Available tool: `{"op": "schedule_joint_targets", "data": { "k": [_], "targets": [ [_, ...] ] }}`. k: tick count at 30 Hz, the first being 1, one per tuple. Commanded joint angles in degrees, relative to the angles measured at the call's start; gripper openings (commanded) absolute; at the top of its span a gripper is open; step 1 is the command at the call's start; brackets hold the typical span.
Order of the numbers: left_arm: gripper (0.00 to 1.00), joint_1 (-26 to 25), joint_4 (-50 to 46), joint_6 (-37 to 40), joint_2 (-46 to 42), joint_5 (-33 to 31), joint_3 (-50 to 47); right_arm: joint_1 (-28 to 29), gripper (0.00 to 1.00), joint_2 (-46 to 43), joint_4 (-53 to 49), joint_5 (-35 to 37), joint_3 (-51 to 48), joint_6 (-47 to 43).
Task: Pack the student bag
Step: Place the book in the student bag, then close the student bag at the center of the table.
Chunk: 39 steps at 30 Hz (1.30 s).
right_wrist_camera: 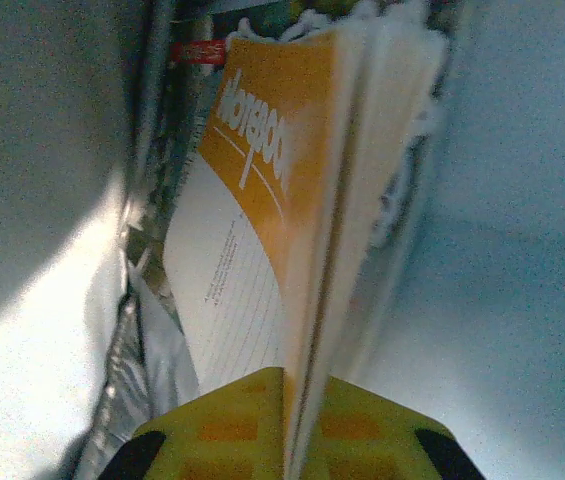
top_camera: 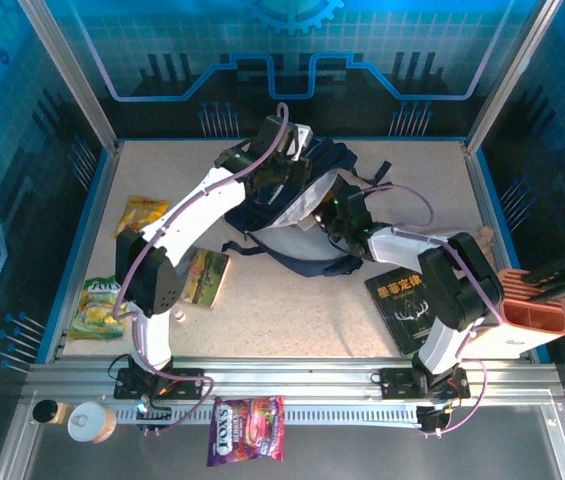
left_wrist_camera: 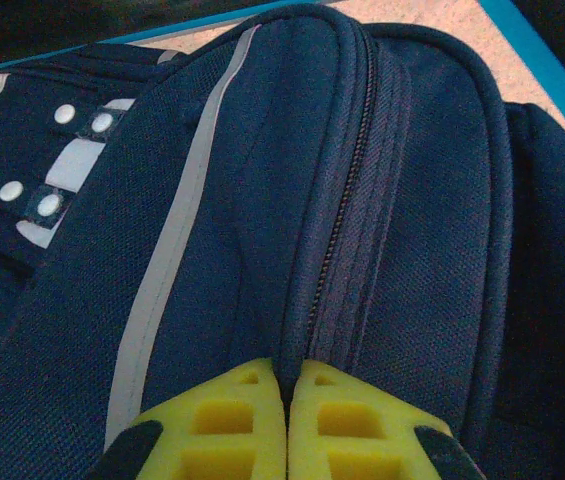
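Two clamped hands [left_wrist_camera: 288,385] [right_wrist_camera: 287,390]: student bag [left_wrist_camera: 212,220], notebook [right_wrist_camera: 252,250].

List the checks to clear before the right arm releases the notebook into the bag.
1. Left gripper shut on the student bag, beside its zipper: ok.
2. Right gripper shut on the orange notebook: ok.
3. Notebook between the bag's pale inner walls: ok.
4. Notebook resting on the bag's bottom: cannot tell.
5. Black book packed: not ok, it lies on the table.
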Motion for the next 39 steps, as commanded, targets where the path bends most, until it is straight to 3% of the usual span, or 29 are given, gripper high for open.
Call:
{"op": "schedule_joint_targets", "data": {
  "k": [1, 3, 6, 8, 14, 20, 26, 28, 31, 34, 39],
  "targets": [
    [0.00, 0.95, 8.27, -3.08, -5.59, 2.77, -0.24, 0.64, 0.05, 4.51, 1.21, -3.74, 4.91, -0.87],
    [0.00, 1.26, 8.85, -3.59, -5.80, 2.89, -0.94, 0.64, 0.10, 6.73, 0.91, -5.92, 7.03, -1.72],
    [0.00, 2.04, 9.47, -4.50, -6.36, 2.97, -2.22, 0.63, 0.27, 6.87, 2.07, -6.28, 6.26, -1.74],
    [0.00, 2.49, 10.42, -4.64, -6.89, 2.82, -3.54, 0.42, 0.42, 5.74, 3.61, -6.40, 4.81, -2.49],
    [0.00, 4.84, 13.51, -6.66, -8.28, 3.32, -8.93, -0.63, 0.70, -1.86, -0.08, -7.04, 0.83, -7.01],
    [0.00, 5.66, 13.78, -6.66, -7.59, 4.19, -11.90, -1.76, 0.78, -13.02, -6.34, -6.72, -7.46, -10.30],
    [0.00, 6.14, 12.62, -5.22, -4.95, 4.34, -15.39, -3.17, 0.83, -26.42, -22.51, 1.72, -11.64, -16.66],
    [0.27, 6.26, 13.36, -4.64, -5.21, 7.33, -18.14, -3.45, 0.84, -30.33, -29.86, 6.84, -12.24, -18.69],
    [0.57, 6.28, 17.00, -6.11, -7.61, 12.28, -23.19, -4.06, 0.85, -34.15, -38.40, 11.78, -13.03, -20.61],
    [0.73, 6.35, 19.29, -8.24, -10.94, 13.71, -27.56, -5.02, 0.85, -35.67, -46.08, 12.89, -12.20, -22.04],
    [0.91, 7.15, 21.66, -11.93, -16.81, 9.93, -35.30, -5.87, 0.88, -36.17, -54.06, 13.23, -12.34, -22.59]
  ]
}}
